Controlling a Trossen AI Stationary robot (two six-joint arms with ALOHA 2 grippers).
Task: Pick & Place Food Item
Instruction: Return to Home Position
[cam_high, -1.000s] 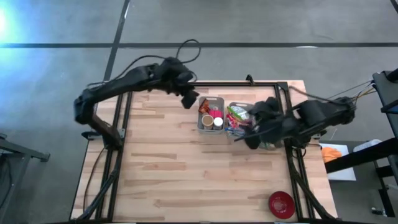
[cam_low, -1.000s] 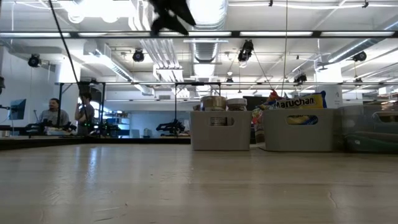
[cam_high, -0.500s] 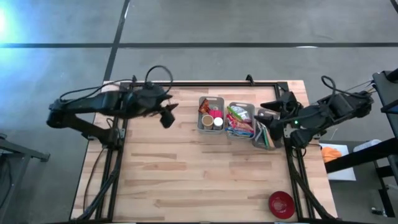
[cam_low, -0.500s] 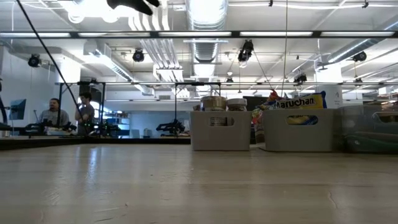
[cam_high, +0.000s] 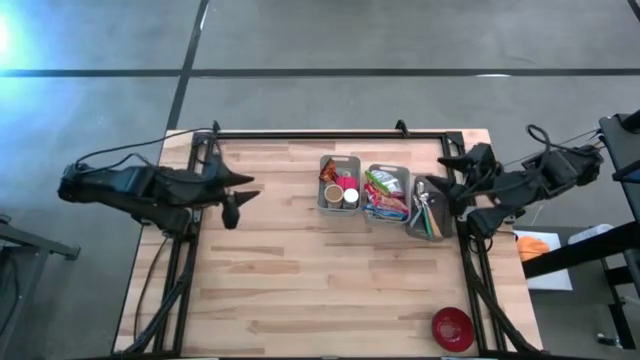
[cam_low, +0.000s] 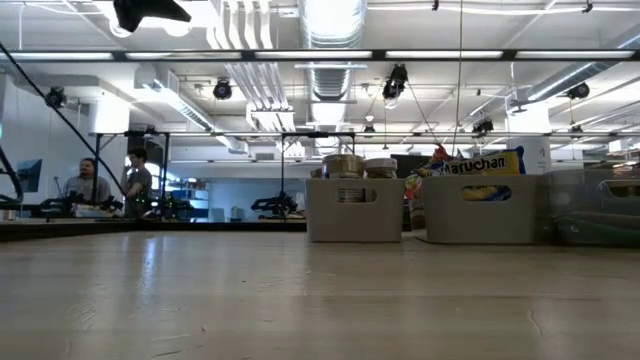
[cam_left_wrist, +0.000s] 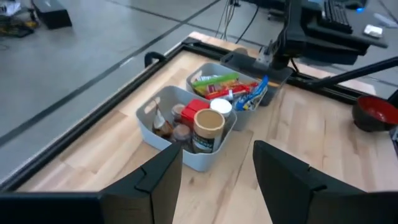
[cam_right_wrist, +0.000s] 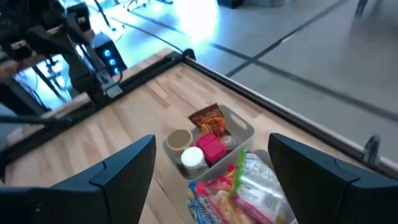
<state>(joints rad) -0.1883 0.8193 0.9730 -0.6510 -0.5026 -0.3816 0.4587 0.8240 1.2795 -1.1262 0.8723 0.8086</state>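
Food sits in two grey bins at the far middle of the table. The left bin (cam_high: 339, 183) holds jars, a pink-topped tub and a brown snack bag (cam_right_wrist: 206, 118). The middle bin (cam_high: 385, 193) holds coloured packets (cam_left_wrist: 227, 87). My left gripper (cam_high: 232, 205) hangs open over the table's left part, well left of the bins; nothing lies between its fingers (cam_left_wrist: 217, 180). My right gripper (cam_high: 447, 190) is open too, at the table's right edge beside the bins, with nothing between its fingers (cam_right_wrist: 211, 180). In the low view only the left gripper (cam_low: 150, 12) shows, high up.
A third bin (cam_high: 427, 212) with utensils stands right of the food bins, just below my right gripper. A red bowl (cam_high: 452, 328) sits at the near right corner. A black frame (cam_high: 330, 135) runs along the far edge. People stand in the room behind (cam_low: 90, 185).
Both arms have drawn back from the bins. My left gripper has swung from beside the left bin toward the table's left edge and a little nearer. My right gripper has pulled off the bins toward the right edge. Neither has taken anything; the bins have stayed put.
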